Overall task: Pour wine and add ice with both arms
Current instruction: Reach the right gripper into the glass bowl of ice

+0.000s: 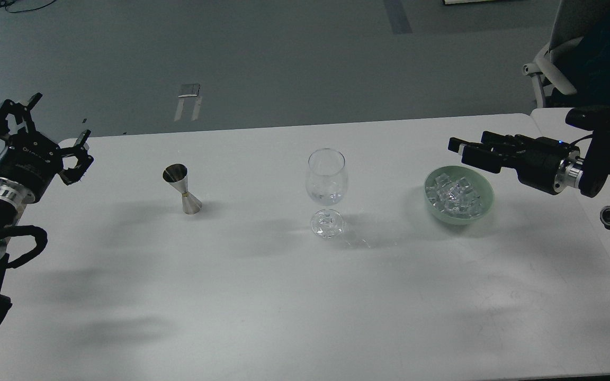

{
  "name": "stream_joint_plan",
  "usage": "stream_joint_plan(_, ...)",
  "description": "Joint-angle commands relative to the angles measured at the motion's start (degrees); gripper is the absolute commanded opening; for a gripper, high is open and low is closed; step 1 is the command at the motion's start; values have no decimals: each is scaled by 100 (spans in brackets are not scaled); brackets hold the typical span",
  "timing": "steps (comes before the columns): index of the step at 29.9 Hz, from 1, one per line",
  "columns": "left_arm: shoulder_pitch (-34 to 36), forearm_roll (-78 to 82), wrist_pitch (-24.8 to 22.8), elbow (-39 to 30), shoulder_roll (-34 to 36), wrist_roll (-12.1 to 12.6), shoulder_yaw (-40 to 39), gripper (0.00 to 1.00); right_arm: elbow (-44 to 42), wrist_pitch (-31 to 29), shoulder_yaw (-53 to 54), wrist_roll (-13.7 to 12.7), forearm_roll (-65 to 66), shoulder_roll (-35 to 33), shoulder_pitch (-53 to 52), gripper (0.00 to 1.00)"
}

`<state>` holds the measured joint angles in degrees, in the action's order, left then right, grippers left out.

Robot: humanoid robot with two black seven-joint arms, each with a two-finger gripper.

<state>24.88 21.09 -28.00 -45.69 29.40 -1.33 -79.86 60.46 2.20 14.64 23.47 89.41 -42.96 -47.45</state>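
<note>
A clear stemmed wine glass (326, 182) stands upright at the table's middle; something clear sits low in its bowl, and I cannot tell what. A silver double-cone jigger (182, 189) stands to its left. A pale green bowl (441, 216) to its right holds several clear ice cubes (456, 193). My left gripper (61, 117) is open and empty, raised over the table's far left corner, well left of the jigger. My right gripper (457, 148) points left, just above the bowl's far right rim. I cannot tell whether its dark fingers are open or closed.
The white table (284, 296) ends just behind the objects, with grey floor beyond. A second white tabletop (551, 120) adjoins at the right. A grey chair (562, 53) stands at the back right.
</note>
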Motion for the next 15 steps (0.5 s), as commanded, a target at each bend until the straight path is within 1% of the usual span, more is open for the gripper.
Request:
stream_joint_plan(1, 52, 1, 0, -1, 13, -25, 15, 98, -165, 44, -128, 0, 480, 24, 16, 100)
stream_joint_plan(3, 52, 80, 0, -1, -4, -34, 15, 98, -297, 44, -190, 0, 647, 59, 16, 100)
stream_joint_plan(7, 52, 159, 0, -45, -39, -34, 6, 98, -429, 44, -374, 0, 709, 287, 7, 95)
stream_joint_plan(9, 52, 159, 0, -45, -39, -34, 6, 98, -456, 44, -462, 0, 709, 367, -1, 89)
stream_joint_plan(10, 52, 159, 0, -54, -39, -34, 6, 98, -464, 44, -506, 8, 709, 411, -1, 77)
stream_joint_plan(11, 52, 159, 0, -54, -39, -34, 6, 98, -499, 44, -559, 17, 709, 455, -1, 67)
stream_joint_plan(13, 52, 159, 0, -54, -39, -34, 6, 98, -587, 53, -638, 35, 718, 569, -28, 63)
stream_joint_plan(15, 52, 159, 0, -54, -39, -34, 6, 98, -666, 44, -665, 44, 718, 648, -37, 63)
